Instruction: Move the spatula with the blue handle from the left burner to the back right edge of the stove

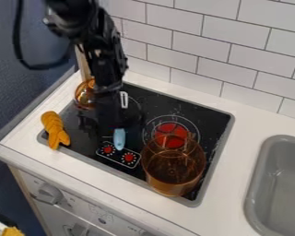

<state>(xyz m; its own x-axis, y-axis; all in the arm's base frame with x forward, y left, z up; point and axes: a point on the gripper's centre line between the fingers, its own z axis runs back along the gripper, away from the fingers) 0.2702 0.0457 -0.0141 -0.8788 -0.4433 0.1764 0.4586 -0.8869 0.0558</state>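
- Light blue handle (119,138) points toward the stovetop's front edge, just behind the printed controls (118,154); the dark gripper (113,120) hangs right at its rear end. I can't tell from here whether the gripper is open or closed, or whether it has hold of the handle.
- Beside the gripper, toward the back, I can see a white slotted piece (124,99), partly hidden by the dark arm.
- Behind the gripper, near the stovetop's back left corner, sits a clear amber vessel (84,95), also partly covered by the arm.
- Over at the front left corner, a mustard-yellow mitt (55,130) lies across the rim, partly on the white counter (248,126).
- Near the front right corner, a big see-through amber pot (173,171) stands upright, its upper part overlapping my view of the red burner spot (169,130) behind it.
- All these are on or at the edge of the black stovetop (204,119).
- Farther out, a grey sink (284,189) is set into the counter right of the stovetop, and white tiles (193,53) run along the back.
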